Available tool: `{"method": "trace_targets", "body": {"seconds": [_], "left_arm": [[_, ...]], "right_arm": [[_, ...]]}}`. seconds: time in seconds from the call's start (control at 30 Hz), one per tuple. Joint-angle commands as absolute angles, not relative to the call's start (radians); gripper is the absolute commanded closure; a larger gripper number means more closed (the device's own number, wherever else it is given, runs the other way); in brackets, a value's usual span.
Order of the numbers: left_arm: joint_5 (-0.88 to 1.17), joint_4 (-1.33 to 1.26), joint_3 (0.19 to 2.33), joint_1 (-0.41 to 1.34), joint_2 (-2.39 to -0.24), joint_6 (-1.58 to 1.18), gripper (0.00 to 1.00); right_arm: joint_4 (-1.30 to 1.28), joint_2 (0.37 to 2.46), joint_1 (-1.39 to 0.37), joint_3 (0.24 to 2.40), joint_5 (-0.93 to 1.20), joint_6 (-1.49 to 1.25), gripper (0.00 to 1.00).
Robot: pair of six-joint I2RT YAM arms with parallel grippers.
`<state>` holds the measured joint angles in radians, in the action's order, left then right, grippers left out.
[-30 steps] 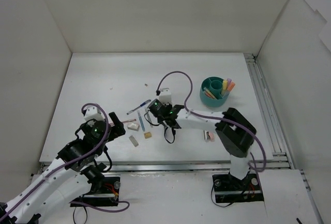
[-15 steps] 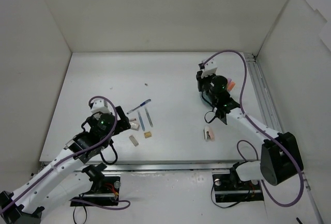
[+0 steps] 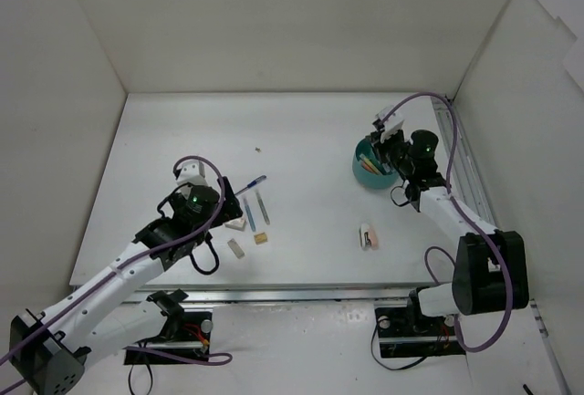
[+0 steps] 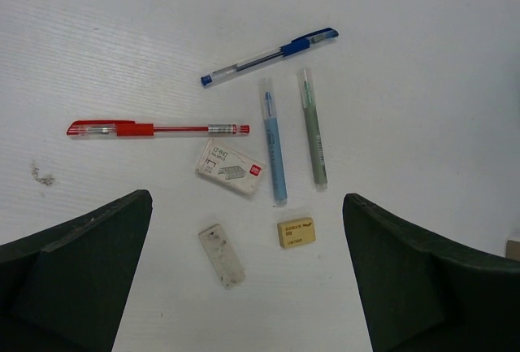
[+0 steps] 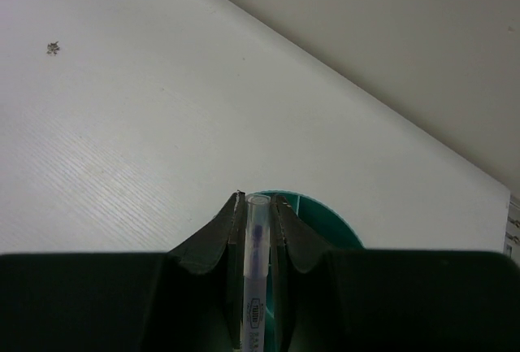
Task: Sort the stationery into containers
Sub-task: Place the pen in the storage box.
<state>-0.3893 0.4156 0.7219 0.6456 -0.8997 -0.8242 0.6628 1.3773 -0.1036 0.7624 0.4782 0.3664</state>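
**Pen goes in the cup**

The right gripper [image 5: 257, 200] is squeezed shut on a clear pen [image 5: 257, 234], just above the teal cup [image 5: 329, 215]. To do this well, I think it should point the pen down, dip its end inside the rim over a free slot, and only then let go. The left gripper [image 3: 217, 205] hangs wide open, holding nothing, over the red pen [image 4: 158, 129] and blue pen [image 4: 268, 57].

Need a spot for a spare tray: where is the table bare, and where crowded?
Bare: the far strip of table along the back wall, and the middle between the pens and the pink eraser. Crowded: the near-left pens and erasers, and around the teal organiser.
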Motion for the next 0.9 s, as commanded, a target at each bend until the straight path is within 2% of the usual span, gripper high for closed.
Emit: {"method": "trace_targets", "body": {"seconds": [0.0, 0.27, 0.63, 0.7, 0.77, 0.87], "left_arm": [[-0.368, 0.339, 0.778, 0.637, -0.910, -0.802, 0.00], [-0.373, 0.302, 0.735, 0.627, -0.873, -0.811, 0.00], [-0.403, 0.319, 0.719, 0.627, -0.838, -0.822, 0.00], [-0.405, 0.318, 0.713, 0.627, -0.836, -0.827, 0.00], [-0.407, 0.319, 0.715, 0.627, -0.838, -0.831, 0.00], [-0.410, 0.316, 0.713, 0.627, -0.842, -0.838, 0.00]], "right_arm": [[0.765, 1.399, -0.087, 0.773, 0.609, 0.426, 0.99], [0.764, 1.445, -0.052, 0.836, 0.722, 0.445, 0.98], [0.761, 1.483, -0.028, 0.824, 0.802, 0.488, 0.91], [0.761, 1.486, -0.015, 0.821, 0.808, 0.477, 0.84], [0.761, 1.477, -0.012, 0.815, 0.834, 0.462, 0.83], [0.762, 1.468, -0.014, 0.798, 0.847, 0.457, 0.75]]}}
